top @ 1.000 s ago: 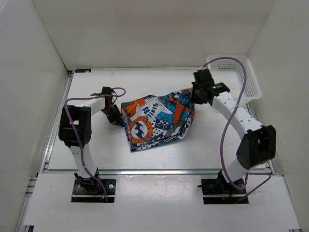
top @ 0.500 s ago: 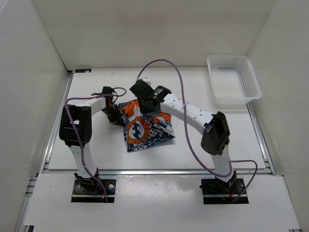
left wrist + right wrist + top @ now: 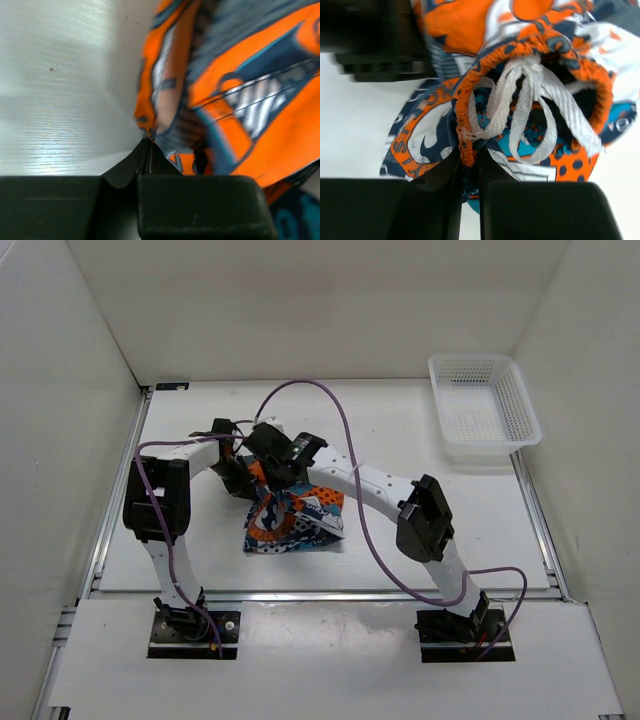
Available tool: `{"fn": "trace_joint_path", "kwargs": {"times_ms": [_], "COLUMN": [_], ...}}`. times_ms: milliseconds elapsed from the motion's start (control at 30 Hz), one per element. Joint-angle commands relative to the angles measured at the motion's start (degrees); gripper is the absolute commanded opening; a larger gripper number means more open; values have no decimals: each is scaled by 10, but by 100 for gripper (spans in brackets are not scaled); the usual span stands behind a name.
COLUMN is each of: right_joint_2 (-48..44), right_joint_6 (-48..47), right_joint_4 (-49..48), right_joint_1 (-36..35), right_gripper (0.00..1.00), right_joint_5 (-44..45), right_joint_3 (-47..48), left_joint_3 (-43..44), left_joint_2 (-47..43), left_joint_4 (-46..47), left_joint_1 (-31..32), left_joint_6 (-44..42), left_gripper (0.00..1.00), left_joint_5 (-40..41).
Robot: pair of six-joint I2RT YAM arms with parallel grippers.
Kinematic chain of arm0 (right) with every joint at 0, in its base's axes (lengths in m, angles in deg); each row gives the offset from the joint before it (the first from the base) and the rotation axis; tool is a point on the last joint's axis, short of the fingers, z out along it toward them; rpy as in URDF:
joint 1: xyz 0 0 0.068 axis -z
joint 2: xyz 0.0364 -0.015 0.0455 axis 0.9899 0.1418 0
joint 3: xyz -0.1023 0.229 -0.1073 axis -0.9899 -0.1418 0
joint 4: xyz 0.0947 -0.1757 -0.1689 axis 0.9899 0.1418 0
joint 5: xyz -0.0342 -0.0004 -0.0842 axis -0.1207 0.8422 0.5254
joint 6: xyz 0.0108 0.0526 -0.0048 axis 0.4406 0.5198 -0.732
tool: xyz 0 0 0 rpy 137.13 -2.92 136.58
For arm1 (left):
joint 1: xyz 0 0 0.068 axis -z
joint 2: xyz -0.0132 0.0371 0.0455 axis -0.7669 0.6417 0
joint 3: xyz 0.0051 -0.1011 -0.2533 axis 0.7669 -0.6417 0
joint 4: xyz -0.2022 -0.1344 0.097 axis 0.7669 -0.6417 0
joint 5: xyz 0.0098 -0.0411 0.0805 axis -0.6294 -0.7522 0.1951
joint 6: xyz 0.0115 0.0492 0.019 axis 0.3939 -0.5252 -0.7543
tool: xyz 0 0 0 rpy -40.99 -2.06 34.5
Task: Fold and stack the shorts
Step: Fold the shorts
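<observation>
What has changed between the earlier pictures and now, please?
The right hand, gripping the shorts by the waistband, swept left from beside the basket to the left hand, folding the shorts into a smaller bundle. The left hand kept its grip in place; the basket did not move.

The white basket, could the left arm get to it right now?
Probably not: the left gripper is shut on the shorts well to the left, the basket sits at the far right, and the right arm stretches across between them.
</observation>
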Motion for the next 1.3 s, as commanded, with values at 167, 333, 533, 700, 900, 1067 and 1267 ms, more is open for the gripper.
{"fn": "trace_joint_path", "kwargs": {"times_ms": [167,333,533,700,900,1067,1267], "right_joint_2": [-53,-236,-353,-392,-410,-410,-416], "right_joint_6": [-43,-26,54,96,118,113,108], "right_joint_4": [-130,-236,-211,-187,-167,-149,-144], "right_joint_1": [-14,-9,56,104,109,109,114], "right_gripper": [87,96,39,15,15,15,16], "right_joint_5": [-99,-30,15,-9,-9,-4,8], "right_joint_3": [-18,-215,-418,-520,-544,-537,-532], "left_joint_3": [1,59,116,128,99,134,207], "left_joint_2": [-56,-109,-182,-174,-122,-102,-25], "left_joint_4": [-14,-83,-130,-146,-127,-105,-121], "left_joint_1": [-63,-107,-95,-7,91,130,151], "left_joint_6": [-31,-69,-115,-145,-127,-115,-88], "left_gripper": [19,44,14,13,38,13,10], "left_joint_5": [11,50,64,24,44,49,49]}}
